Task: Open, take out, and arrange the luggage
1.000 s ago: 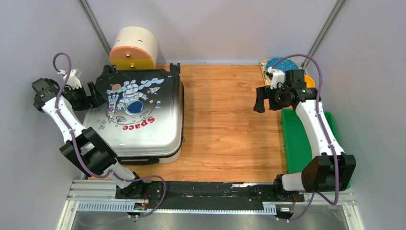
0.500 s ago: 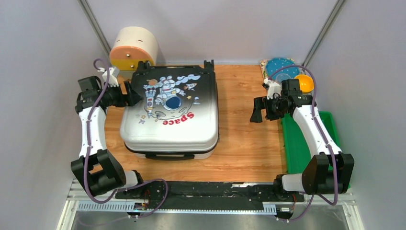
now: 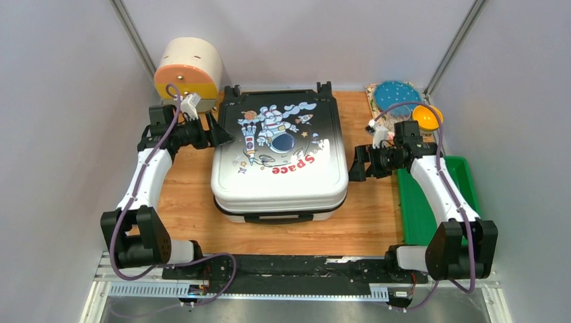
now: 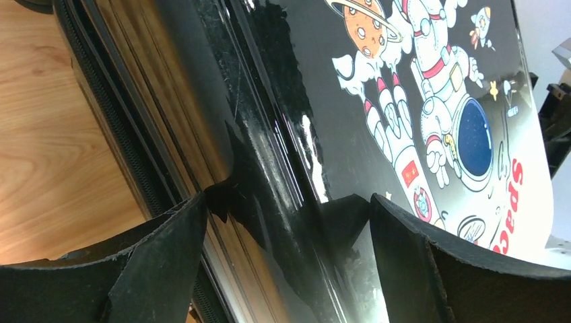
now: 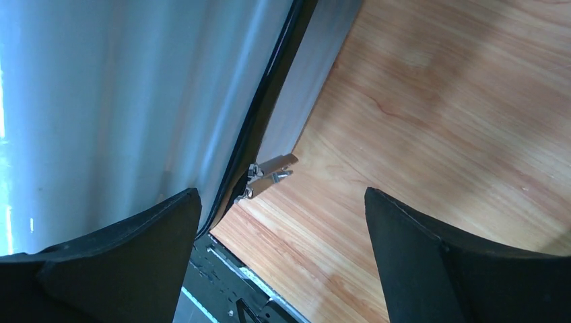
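The luggage (image 3: 279, 158) lies flat and closed at mid-table, astronaut picture and red "Space" facing up, wheels toward the back. My left gripper (image 3: 221, 134) is open, its tips against the suitcase's left side near the back. In the left wrist view the glossy black shell (image 4: 431, 101) and its zipper seam fill the space between the spread fingers (image 4: 168, 256). My right gripper (image 3: 357, 165) hangs open just off the suitcase's right side. The right wrist view shows the pale shell (image 5: 135, 87), metal zipper pulls (image 5: 269, 171) and bare wood between its fingers (image 5: 431, 256).
A round cream box (image 3: 187, 67) with orange and yellow drawers stands at the back left. A green tray (image 3: 424, 195) lies along the right edge under the right arm. A blue plate (image 3: 396, 94) and an orange bowl (image 3: 427, 116) sit at the back right. Walls close both sides.
The suitcase slid from the left edge to mid-table and squared up, with the left gripper following at its side. The right gripper came down and left to the suitcase's right side.
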### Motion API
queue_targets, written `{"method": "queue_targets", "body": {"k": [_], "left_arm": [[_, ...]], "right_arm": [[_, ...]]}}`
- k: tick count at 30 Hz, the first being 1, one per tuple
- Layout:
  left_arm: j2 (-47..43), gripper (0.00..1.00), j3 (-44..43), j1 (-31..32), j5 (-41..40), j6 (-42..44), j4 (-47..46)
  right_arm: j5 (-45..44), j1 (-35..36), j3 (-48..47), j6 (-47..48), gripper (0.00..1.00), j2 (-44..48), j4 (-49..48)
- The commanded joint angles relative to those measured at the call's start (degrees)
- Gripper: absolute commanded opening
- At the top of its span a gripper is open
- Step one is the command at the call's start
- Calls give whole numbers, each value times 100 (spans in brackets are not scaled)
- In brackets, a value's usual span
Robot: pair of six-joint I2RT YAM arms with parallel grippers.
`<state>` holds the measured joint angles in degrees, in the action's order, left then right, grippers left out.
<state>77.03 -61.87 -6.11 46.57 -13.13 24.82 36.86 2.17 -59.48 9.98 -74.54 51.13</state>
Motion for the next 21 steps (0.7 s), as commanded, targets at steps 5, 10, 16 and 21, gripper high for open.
{"method": "queue_targets", "body": {"k": [5,10,16,21], "left_arm": [[987,60,35,733,441,-718,-292],[1542,45,-553,795,327,-858,-636],[2508,34,-1432,804,336,-1095,-829],[3036,32,-2074,804,300,-1113,-795]], "right_arm": [[577,64,-133,-628,92,-270,-1078],[612,99,-652,-874,86,-964,-1404],[533,108,-1240,-1182,83,-1536,-1834],[445,125,-1741,-1490,82,-2160,-2336]]}}
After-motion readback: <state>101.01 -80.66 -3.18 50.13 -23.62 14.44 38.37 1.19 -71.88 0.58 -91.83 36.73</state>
